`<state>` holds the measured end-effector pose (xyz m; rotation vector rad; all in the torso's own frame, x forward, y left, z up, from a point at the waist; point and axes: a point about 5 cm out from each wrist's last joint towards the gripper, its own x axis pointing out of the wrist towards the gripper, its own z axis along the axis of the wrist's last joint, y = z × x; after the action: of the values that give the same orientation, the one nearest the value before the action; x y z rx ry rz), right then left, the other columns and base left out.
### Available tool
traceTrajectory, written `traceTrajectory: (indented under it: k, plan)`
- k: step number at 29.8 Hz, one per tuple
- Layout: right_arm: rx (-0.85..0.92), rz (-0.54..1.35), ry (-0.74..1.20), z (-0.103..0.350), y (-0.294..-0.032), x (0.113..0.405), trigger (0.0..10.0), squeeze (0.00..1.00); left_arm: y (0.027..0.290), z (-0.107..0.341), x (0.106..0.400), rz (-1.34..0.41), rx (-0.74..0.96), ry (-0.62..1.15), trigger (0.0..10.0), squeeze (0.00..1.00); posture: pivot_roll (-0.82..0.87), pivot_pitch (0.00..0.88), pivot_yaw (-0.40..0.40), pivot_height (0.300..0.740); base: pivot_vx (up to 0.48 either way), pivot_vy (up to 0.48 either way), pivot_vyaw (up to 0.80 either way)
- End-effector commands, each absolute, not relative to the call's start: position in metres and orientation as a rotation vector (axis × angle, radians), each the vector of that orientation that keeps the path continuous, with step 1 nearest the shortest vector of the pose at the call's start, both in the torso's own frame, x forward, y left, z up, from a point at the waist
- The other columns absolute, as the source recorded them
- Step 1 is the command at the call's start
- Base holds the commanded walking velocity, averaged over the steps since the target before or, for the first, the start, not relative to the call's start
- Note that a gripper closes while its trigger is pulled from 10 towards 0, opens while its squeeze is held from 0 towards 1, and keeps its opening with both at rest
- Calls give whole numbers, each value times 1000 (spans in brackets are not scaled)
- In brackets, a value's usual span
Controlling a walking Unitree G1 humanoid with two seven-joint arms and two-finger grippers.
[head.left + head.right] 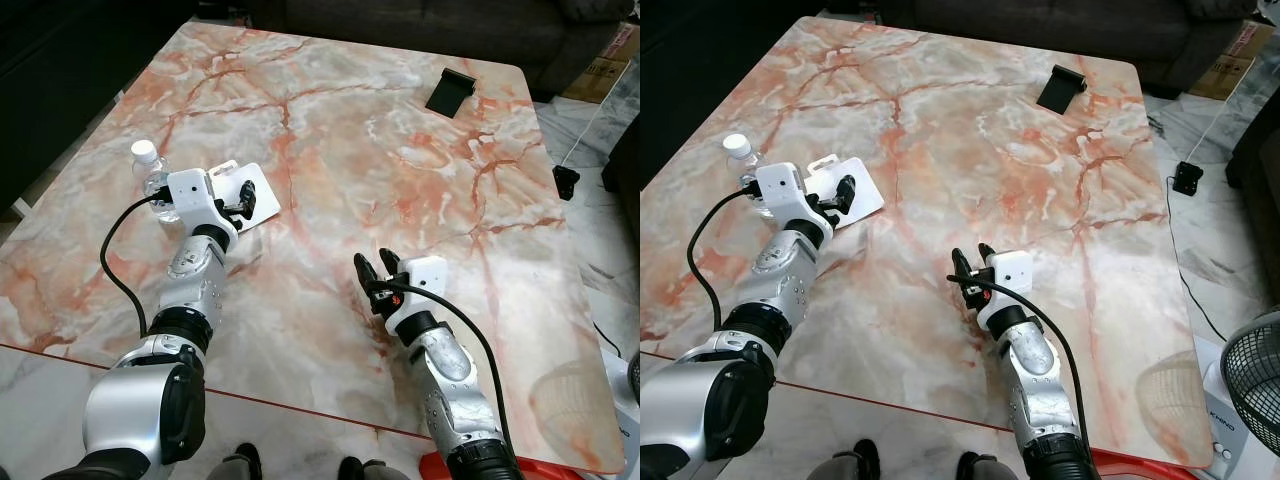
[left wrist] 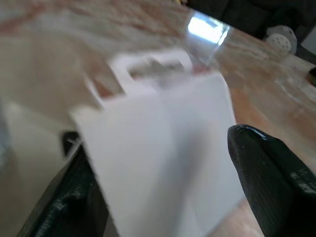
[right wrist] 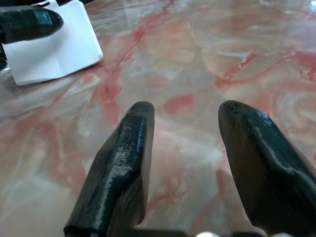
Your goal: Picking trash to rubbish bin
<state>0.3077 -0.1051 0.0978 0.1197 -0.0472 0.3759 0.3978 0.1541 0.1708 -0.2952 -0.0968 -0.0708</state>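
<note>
My left gripper (image 1: pixel 243 200) sits over the flat white card packaging with a hanger tab (image 1: pixel 255 188), which is tilted up from the pink-and-cream veined marble table (image 1: pixel 360 150) at about ten o'clock from the table's middle. In my left wrist view the white card (image 2: pixel 163 143) lies between my two black fingers (image 2: pixel 269 168), one on each side, spread wider than the card. I cannot tell whether either finger is touching it, and the card is blurred there.

Just beside my left wrist, at nine o'clock from the card, a clear plastic bottle with a white cap (image 1: pixel 150 170) stands upright on the table, its lower part hidden behind my white wrist housing.

My right gripper (image 1: pixel 377 268) hovers low above bare marble at about five o'clock from the table's middle, well apart from the card. Its fingers (image 3: pixel 123 163) stand parted with nothing between them; the marble shows through the gap.

A small black rectangular object (image 1: pixel 450 90) lies near the far edge of the table at about one o'clock. A black cable with a small block (image 1: pixel 566 180) lies on the floor past the table's three o'clock side.
</note>
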Motion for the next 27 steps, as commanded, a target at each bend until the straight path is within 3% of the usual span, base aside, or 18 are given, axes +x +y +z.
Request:
traceTrajectory:
  k: [1,6,27]
  plan:
    - [118,370,-40,98,-107,305,10000,0,152,158,395,-78,-329,-47,0,0,-95,217,-65,740,0,0,0]
    - [116,371,-36,98,-106,305,10000,0,149,141,389,-87,-423,10,0,0,-93,216,-68,740,0,0,0]
    - [125,358,-51,103,-101,319,10000,0,153,153,389,-113,-402,-59,0,0,-59,146,-36,740,0,0,0]
